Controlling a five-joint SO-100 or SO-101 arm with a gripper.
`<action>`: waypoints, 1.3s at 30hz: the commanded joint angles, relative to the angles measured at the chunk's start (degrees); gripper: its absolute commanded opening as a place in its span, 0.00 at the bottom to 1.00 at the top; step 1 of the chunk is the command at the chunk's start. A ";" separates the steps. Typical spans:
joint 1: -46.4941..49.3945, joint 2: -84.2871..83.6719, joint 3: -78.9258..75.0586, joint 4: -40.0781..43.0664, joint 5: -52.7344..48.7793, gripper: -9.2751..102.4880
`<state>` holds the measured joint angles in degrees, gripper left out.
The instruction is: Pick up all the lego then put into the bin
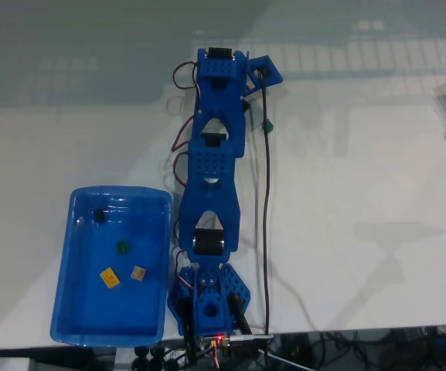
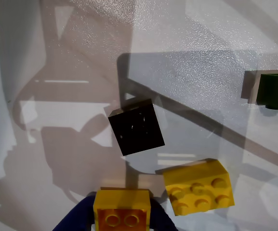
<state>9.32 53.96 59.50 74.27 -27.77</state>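
Fixed view: white worktop (image 1: pixel 362 232) lies open on the right and far left. The blue arm (image 1: pixel 215 201) runs down the middle, a black cable (image 1: pixel 267 216) just right of it. The bin (image 1: pixel 62 309) sits near left, beside the arm's base. Wrist view: a black brick (image 2: pixel 136 127), two yellow bricks (image 2: pixel 199 187) (image 2: pixel 122 209) and a green brick (image 2: pixel 276 94) crowd the worktop, with narrow gaps between them.

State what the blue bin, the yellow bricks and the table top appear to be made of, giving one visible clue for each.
The bin: seemingly glossy moulded plastic; its floor mirrors the lighting and its corners are rounded. The yellow brick and the orange-yellow brick at the lower edge of the wrist view: hard, smooth plastic, with crisp round studs on the first and round tubes in the underside of the second. The table: a slightly glossy white, finely grained surface; likely laminate, but unclear.
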 commanded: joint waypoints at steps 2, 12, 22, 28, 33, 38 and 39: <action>-0.44 0.26 -2.64 0.18 -0.35 0.08; -10.81 25.58 4.66 3.87 0.44 0.08; -45.26 71.54 32.43 7.29 -12.92 0.09; -63.19 83.32 46.32 12.83 -15.47 0.08; -69.70 88.15 57.04 14.06 -19.86 0.08; -71.89 90.09 61.87 16.08 -23.47 0.10; -71.89 90.09 61.96 16.26 -23.64 0.11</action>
<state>-61.96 142.91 121.38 90.09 -50.62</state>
